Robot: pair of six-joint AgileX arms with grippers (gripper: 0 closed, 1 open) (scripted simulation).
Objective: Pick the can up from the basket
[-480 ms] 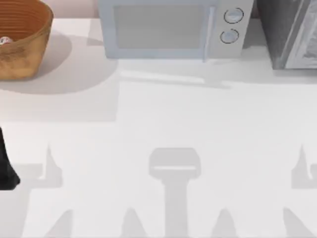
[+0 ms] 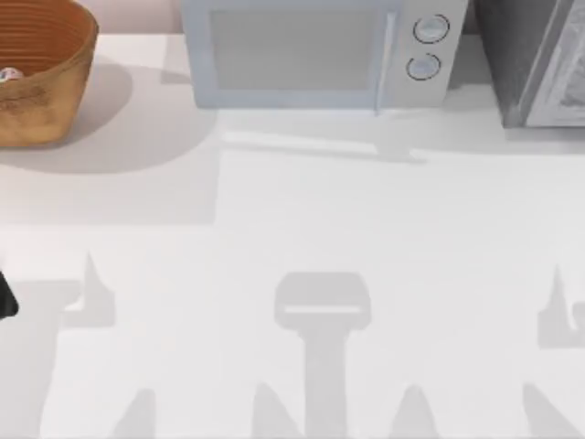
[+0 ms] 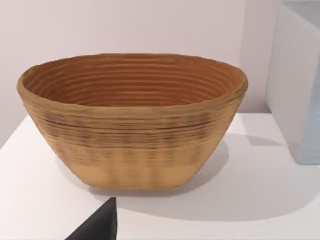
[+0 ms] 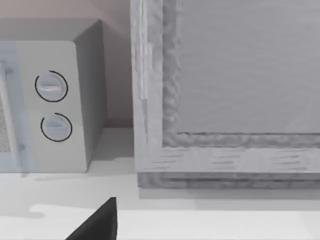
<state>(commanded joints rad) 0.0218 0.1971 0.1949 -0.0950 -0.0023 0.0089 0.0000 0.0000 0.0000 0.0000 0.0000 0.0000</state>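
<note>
Looking down on the white table [image 2: 302,210], you are seeing the left arm [image 2: 5,297] sitting at the near left edge as a small dark shape; whether its fingers are apart or together, you cannot tell. Its wrist camera is catching a black fingertip [image 3: 100,225] low in the foreground, well short of the basket [image 3: 132,120]. Beyond it, the basket is standing upright on the table at the far left corner, its ribbed orange-brown inside facing up and its tan wall casting a shadow to the right. The can [image 2: 9,75] is lying inside the basket near the left side, a small white and red spot. Farther right along the back, a microwave [image 2: 315,55] with two round knobs is standing, and a grey cabinet [image 2: 539,59] is standing just beside it at the far right.
</note>
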